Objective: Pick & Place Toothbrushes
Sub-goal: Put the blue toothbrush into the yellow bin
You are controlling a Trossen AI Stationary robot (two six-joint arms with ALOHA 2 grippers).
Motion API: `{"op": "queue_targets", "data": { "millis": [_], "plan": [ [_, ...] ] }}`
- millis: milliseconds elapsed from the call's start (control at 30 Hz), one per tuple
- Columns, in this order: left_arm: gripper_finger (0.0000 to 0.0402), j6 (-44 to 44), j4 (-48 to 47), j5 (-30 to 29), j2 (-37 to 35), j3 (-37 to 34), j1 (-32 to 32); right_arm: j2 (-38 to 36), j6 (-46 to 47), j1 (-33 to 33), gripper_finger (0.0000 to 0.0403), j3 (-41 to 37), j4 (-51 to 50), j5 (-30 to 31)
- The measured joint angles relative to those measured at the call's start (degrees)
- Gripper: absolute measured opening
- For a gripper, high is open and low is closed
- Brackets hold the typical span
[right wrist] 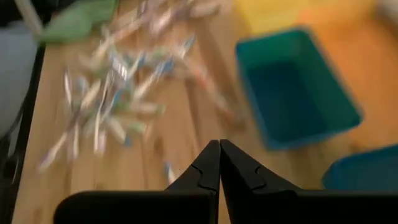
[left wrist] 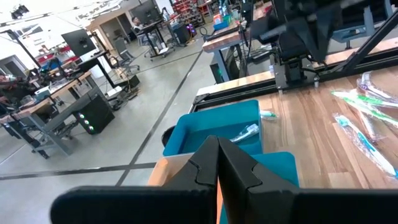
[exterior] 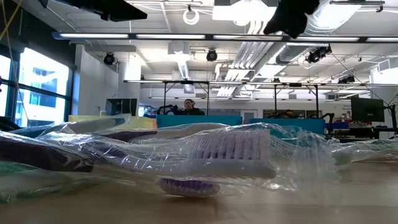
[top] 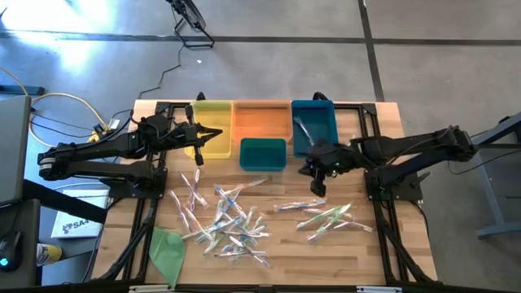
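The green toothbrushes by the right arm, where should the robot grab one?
Probably mid-handle, from straight above. The green toothbrushes lie flat on the table, thin and long, so the shut right gripper should open and close across the narrow width, picking one at the cluster's edge.

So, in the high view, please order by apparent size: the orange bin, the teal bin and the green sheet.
1. Orange bin, largest.
2. Teal bin and green sheet look alike; I cannot rank them.
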Motion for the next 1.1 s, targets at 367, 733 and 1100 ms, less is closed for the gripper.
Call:
{"op": "queue_targets", "data": {
  "millis": [367,733,1100],
  "plan": [
    [0.0000,-1.31,-0.07,0.00,0.00,0.00,0.02,3.50,0.51,0.00,0.0003,0.00,-6.11,-7.22],
    [0.0000,-1.31,-0.08,0.00,0.00,0.00,0.00,3.50,2.80,0.46,0.0003,0.00,-6.64,-6.55],
    [0.0000,-1.31,-0.09,0.00,0.01,0.00,0.01,3.50,7.38,5.51,0.0003,-0.07,-18.41,-2.01]
  ]
}}
